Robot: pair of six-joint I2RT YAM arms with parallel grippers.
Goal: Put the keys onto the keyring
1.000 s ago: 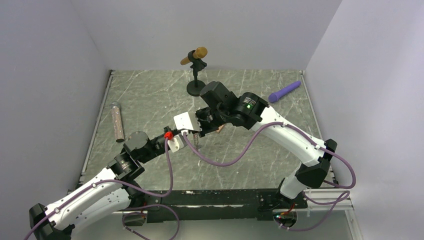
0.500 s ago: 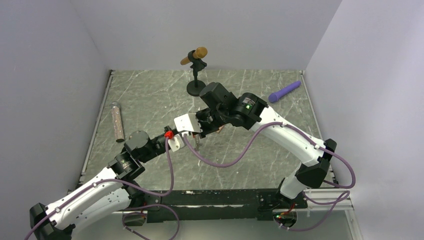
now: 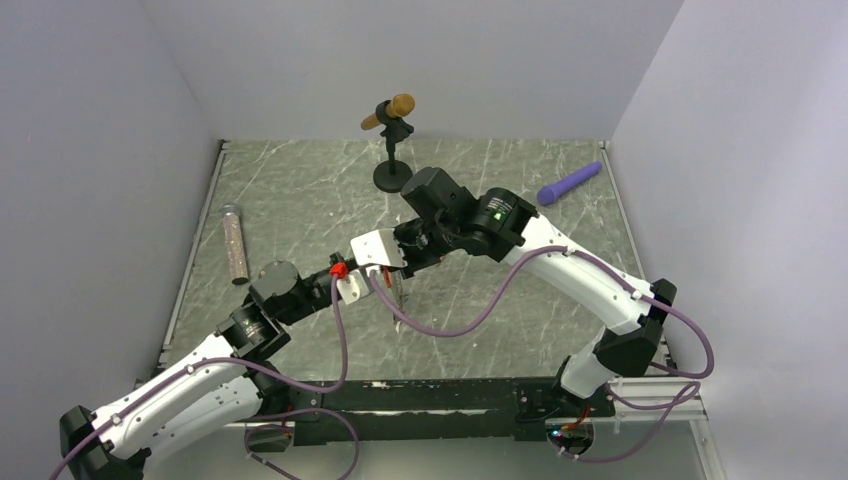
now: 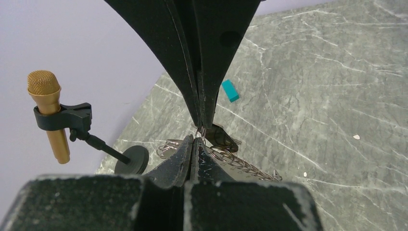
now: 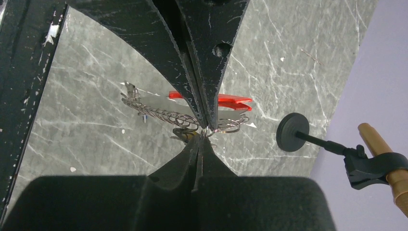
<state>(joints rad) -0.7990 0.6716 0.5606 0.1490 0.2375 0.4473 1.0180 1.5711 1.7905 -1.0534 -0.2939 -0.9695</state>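
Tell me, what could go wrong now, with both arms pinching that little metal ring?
Both pairs of jaws are shut, tips meeting on a small silvery ring of the keyring.
1. The hold looks very slight. If the arms pull a little apart, the ring could slip out and the chain would fall.
2. The two sets of tips are nearly touching, so a small misjudged move might knock them together and lose the grip.

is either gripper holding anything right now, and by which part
Both: the left gripper and right gripper, shut tip to tip, pinch the keyring by a small silvery loop on its chain, not by the red clip.
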